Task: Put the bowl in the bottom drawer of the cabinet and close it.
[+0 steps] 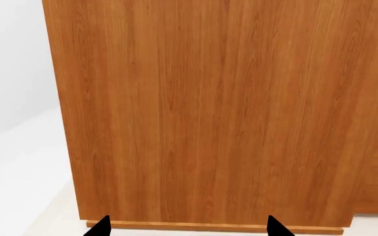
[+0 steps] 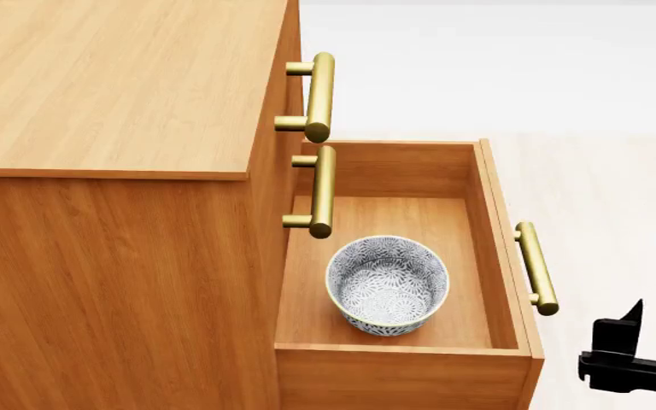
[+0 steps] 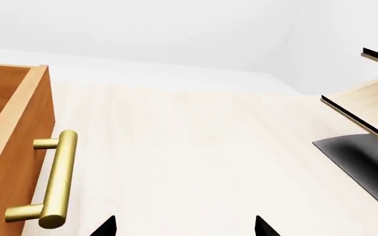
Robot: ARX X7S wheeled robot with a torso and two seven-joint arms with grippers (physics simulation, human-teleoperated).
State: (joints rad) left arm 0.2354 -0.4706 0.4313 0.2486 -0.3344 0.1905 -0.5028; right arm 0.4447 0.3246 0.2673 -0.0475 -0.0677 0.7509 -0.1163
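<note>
The bowl (image 2: 388,284) sits in the open bottom drawer (image 2: 499,248), so only closing is left. The drawer's handle (image 2: 536,267), long axis running along the drawer front, lies just left of the right claw (image 3: 183,227), which hangs empty, tips apart. The left claw (image 1: 187,227), also spread, faces the cabinet (image 1: 208,113) side.

- Bright, even, shadeless simulator light in all three views; no glare or blur.
- The bowl (image 2: 388,284) casts only a faint shadow on the bottom drawer (image 2: 465,256) floor.
- Everything is sharp to the edges, undistorted.
</note>
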